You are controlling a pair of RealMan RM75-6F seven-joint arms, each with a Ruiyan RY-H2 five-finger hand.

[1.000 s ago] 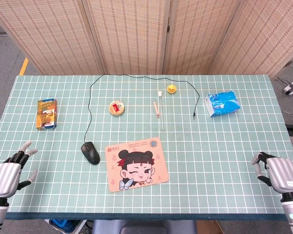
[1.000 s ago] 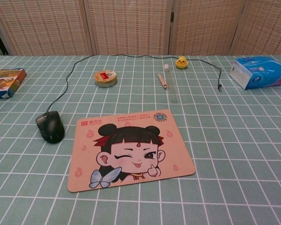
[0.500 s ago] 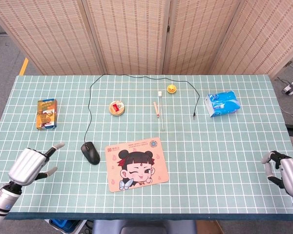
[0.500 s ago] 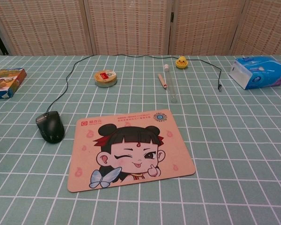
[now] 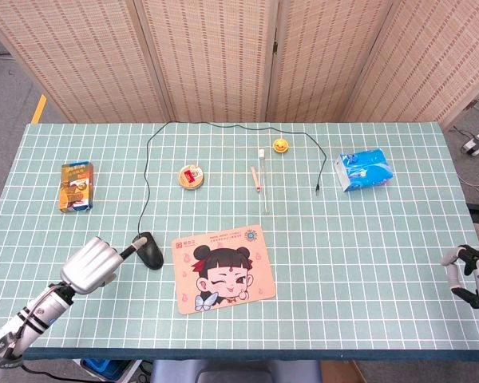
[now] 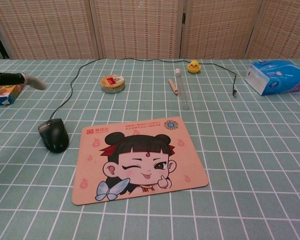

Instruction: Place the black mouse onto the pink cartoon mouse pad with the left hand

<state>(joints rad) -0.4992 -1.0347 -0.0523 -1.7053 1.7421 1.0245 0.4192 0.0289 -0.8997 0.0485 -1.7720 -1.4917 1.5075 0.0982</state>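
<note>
The black mouse (image 5: 150,250) lies on the green grid table just left of the pink cartoon mouse pad (image 5: 223,268); its cable runs to the back. My left hand (image 5: 92,265) hovers left of the mouse, holding nothing, one finger stretched out so its tip overlaps the mouse's left edge in the head view. In the chest view only that finger of the left hand (image 6: 15,78) shows at the left edge, well above the mouse (image 6: 54,135) and pad (image 6: 140,157). My right hand (image 5: 475,275) sits at the table's right edge, empty, partly cut off.
A snack box (image 5: 77,186) lies at far left. Behind the pad are a round tin (image 5: 191,176), a thin stick and a clear tube (image 5: 265,179), and a yellow duck (image 5: 280,145). A blue tissue pack (image 5: 364,170) lies at back right. The cable's plug (image 5: 316,190) lies near it.
My left hand has travelled right from the table's left edge to beside the mouse and entered the chest view. My right hand has risen a little.
</note>
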